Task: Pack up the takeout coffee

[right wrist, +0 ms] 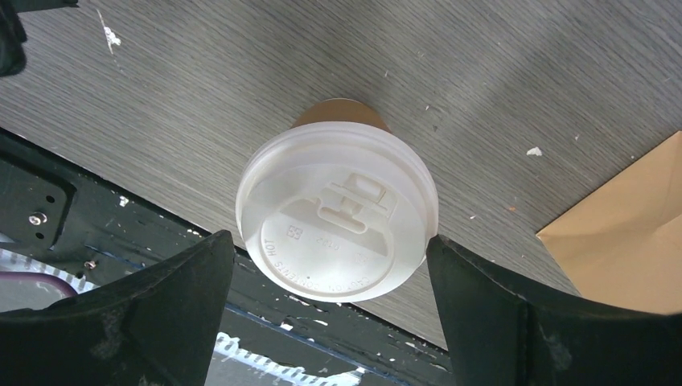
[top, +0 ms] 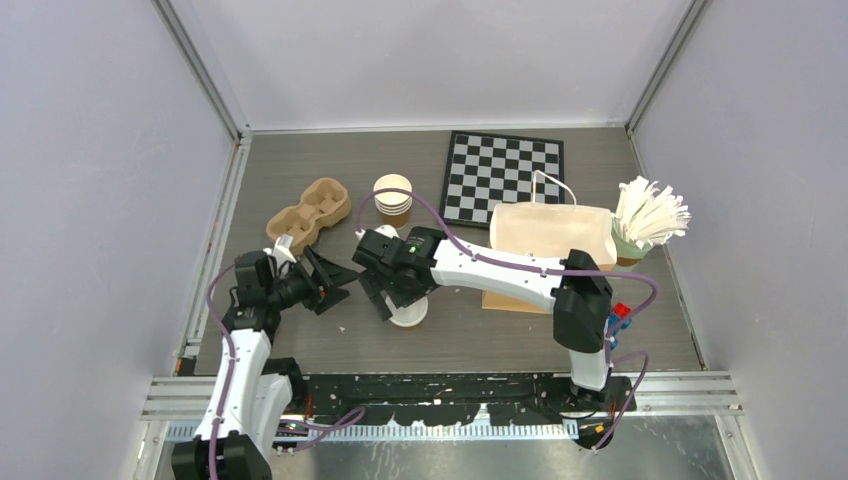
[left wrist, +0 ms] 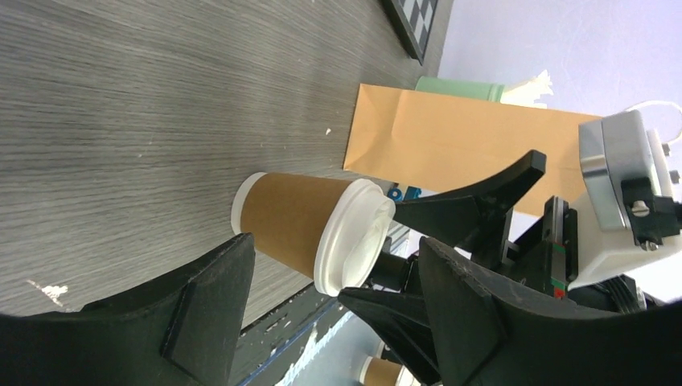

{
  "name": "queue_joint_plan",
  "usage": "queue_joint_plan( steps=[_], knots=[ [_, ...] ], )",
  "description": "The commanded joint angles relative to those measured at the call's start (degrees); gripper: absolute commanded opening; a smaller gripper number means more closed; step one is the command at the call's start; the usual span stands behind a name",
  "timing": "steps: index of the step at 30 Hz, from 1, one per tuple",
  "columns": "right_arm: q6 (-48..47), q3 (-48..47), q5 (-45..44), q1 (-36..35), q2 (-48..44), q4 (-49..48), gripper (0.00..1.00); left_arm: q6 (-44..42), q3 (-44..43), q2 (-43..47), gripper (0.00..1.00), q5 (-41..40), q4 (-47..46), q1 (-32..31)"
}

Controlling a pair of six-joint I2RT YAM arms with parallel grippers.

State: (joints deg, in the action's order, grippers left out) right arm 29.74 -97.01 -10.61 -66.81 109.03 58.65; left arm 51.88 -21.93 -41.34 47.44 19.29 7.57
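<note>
Takeout coffee (right wrist: 338, 213) stands upright on the surface (top: 460, 322) beneath the spread right claw (right wrist: 330, 243), seemingly untouched, left claw (top: 338, 280) spread alongside; next comes pinching it and lifting toward the paper bag (top: 550, 235).

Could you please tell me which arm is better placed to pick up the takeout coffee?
Right. The right pincer, open, hangs directly over the takeout coffee, flanking its lid; the left pincer sits off to one side.
</note>
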Motion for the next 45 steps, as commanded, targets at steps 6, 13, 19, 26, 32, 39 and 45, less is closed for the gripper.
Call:
queue_joint_plan(
  steps=[6, 13, 19, 26, 32, 39, 45],
  knots=[
    [0.1, -2.6, -0.1, -0.3, -2.3, -0.3, 0.93, -1.2, 1.0, 1.2, 0.76, 4.9, -5.8, -0.9],
    [0.6, -1.3, -3.2, -0.3, -7.9, 1.3, 0.91, -1.4, 0.8, 0.5, 0.72, 3.4, -5.8, -1.6],
    [-0.5, 6.1, 0.0, 3.1, -14.7, -6.5, 0.80, -1.4, 0.6, -1.1, 0.68, 0.0, -6.0, -6.2],
    [-2.0, 14.1, 14.9, 10.5, -17.2, -17.0, 0.60, 0.0, 1.1, -2.5, 0.66, -3.4, -9.8, -13.2],
    [-3.2, 13.6, 15.9, 12.2, -15.1, -17.5, 0.51, 0.2, 1.6, -4.7, 0.63, -4.0, -13.7, -15.0],
    [-4.9, 13.3, 19.1, 13.4, -11.8, -18.1, 0.42, -1.6, 1.5, -7.2, 0.59, -3.7, -14.6, -16.9],
    [-5.2, 13.7, 17.6, 13.6, -10.7, -18.1, 0.39, -1.7, 2.3, -7.7, 0.57, -3.9, -15.2, -17.8]
  ],
)
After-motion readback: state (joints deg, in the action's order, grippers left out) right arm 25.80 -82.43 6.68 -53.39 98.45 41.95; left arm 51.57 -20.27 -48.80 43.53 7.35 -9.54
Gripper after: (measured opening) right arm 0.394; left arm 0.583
